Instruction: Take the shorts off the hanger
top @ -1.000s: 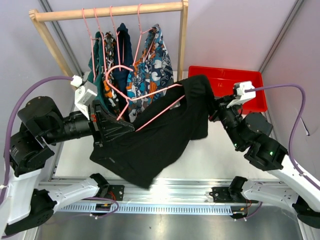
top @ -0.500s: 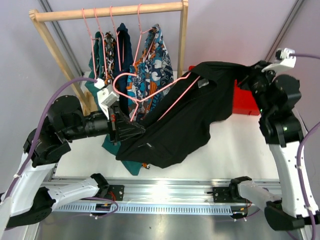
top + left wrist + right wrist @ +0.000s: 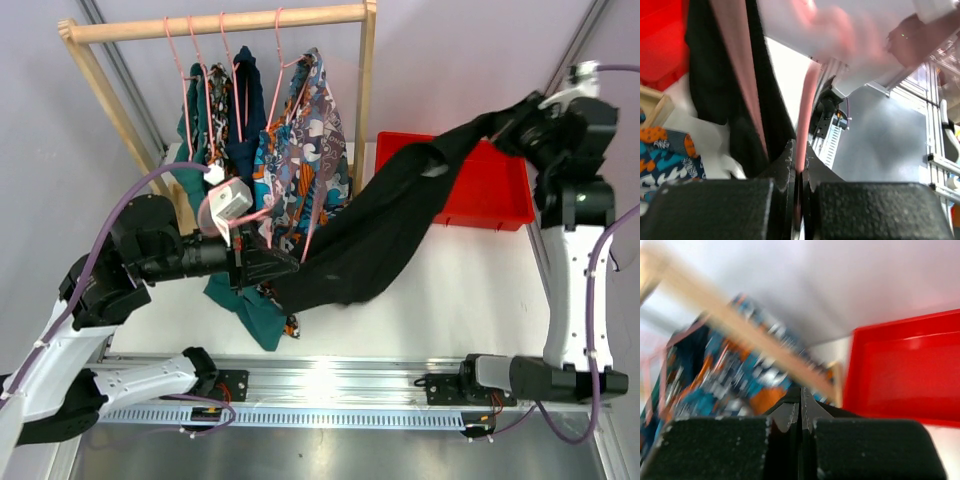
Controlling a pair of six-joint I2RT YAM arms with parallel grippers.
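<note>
Since the earlier frame your right gripper (image 3: pixel 512 118) has swung up and far right, fingers pinching the black shorts (image 3: pixel 390 225), now stretched taut over the red bin (image 3: pixel 495 195) and apparently nearly off the pink hanger (image 3: pixel 806 115), which your left gripper (image 3: pixel 285 265) clamps tight.

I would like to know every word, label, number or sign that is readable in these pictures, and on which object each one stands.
No readable text in any view.
Small pale tag on the black fabric shorts: too small to read.
Blue, orange and white patterned shorts: printed pattern only, no letters visible.
</note>
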